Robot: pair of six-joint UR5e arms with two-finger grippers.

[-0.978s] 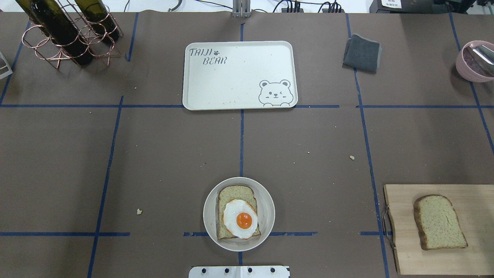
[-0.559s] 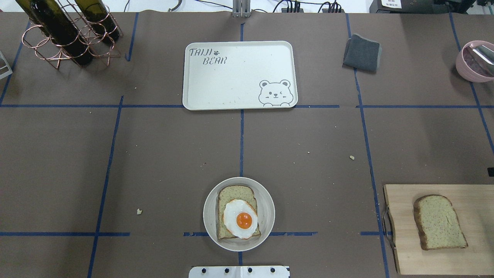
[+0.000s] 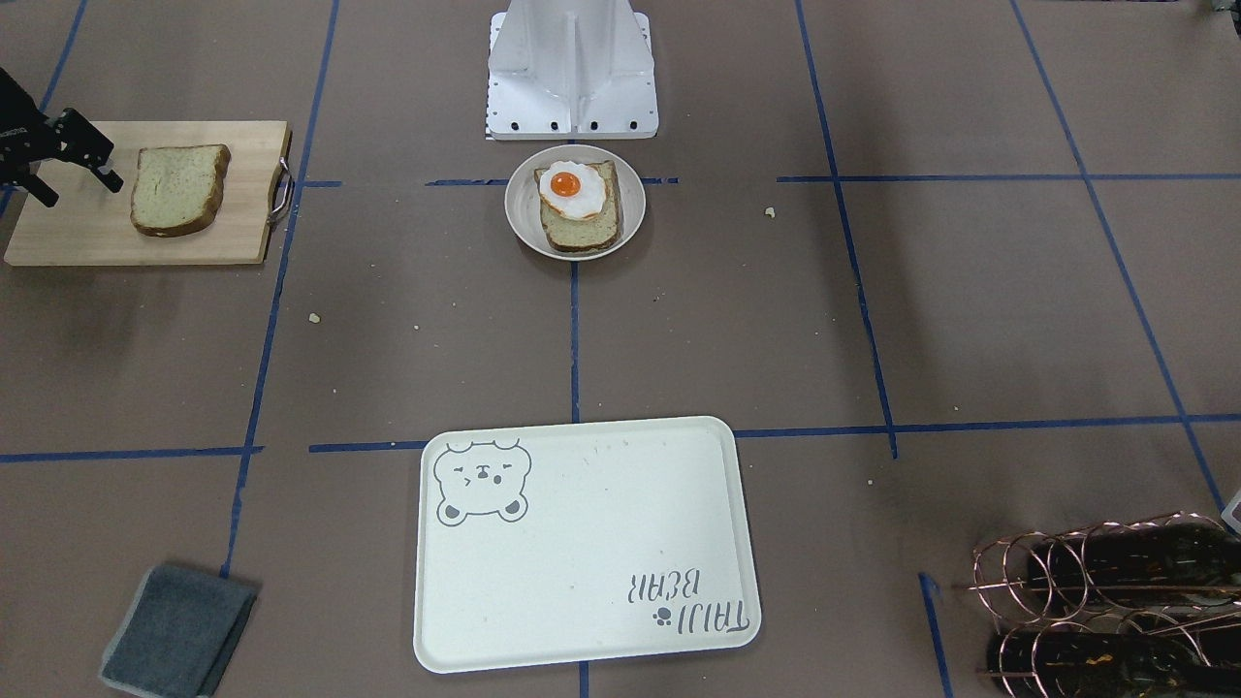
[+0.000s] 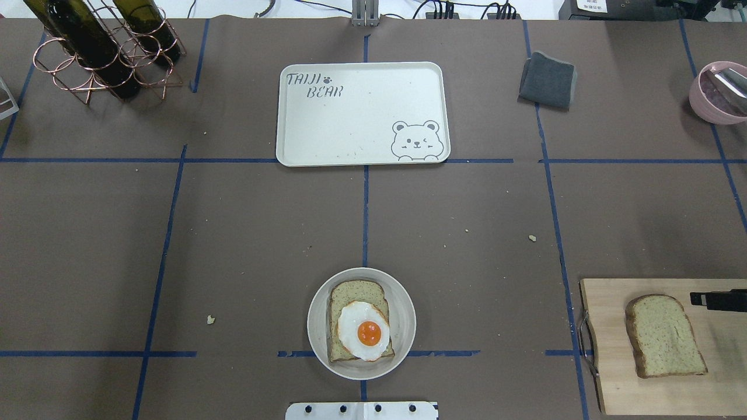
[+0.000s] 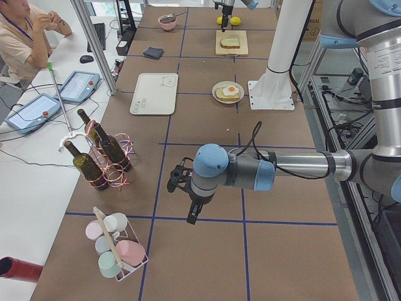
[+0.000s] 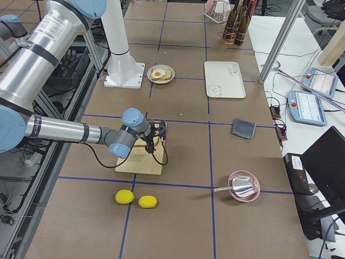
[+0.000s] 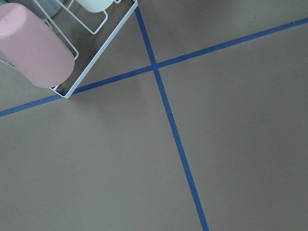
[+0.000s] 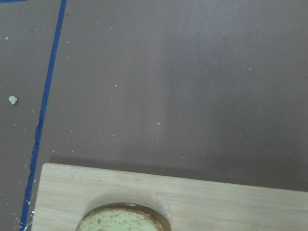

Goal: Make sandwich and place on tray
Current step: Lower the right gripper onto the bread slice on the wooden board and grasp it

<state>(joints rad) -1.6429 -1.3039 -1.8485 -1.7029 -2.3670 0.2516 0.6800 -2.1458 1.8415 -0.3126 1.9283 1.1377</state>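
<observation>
We're on the right arm: the right gripper [image 3: 81, 192] hangs over the outer end of the light wooden cutting board with a metal handle [image 4: 618, 385]. Its two black fingers stand apart with nothing between them. Just beside it, and not touched by it, lies a slice of pale tan bread with dark brown crust [image 4: 665, 335], flat on the board. The right wrist camera shows only the board's edge and the top of that crust.

At the table's centre, near the robot's base, we see the small round white plate [image 4: 402, 303]. It carries the other bread slice [image 4: 356, 290], and the fried egg with an orange yolk [image 4: 363, 329] sits on top of it. So the sandwich is in two places, well apart.

The large cream-white rectangular tray with the grey bear drawing [image 4: 362, 111] lies across the table, well apart from the plate.

The left gripper [image 5: 188, 200] hovers over bare brown table near a pink cup [image 7: 33, 45] in a white wire rack [image 7: 103, 45]. Its fingers are apart.
</observation>
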